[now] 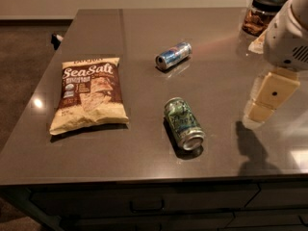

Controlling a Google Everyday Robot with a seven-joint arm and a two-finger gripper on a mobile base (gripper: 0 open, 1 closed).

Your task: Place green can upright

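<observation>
The green can point(183, 122) lies on its side on the dark grey table point(144, 42), near the front edge, with its silver end facing the front right. My gripper point(258, 113) hangs from the white arm point(288, 37) at the right. It hovers above the table, to the right of the green can and apart from it, and holds nothing. Its shadow falls on the table in front of it.
A slimmer blue and silver can point(173, 55) lies on its side behind the green can. A Sea Salt chip bag point(90, 93) lies flat at the left. A glass jar with a black lid point(262, 13) stands at the back right.
</observation>
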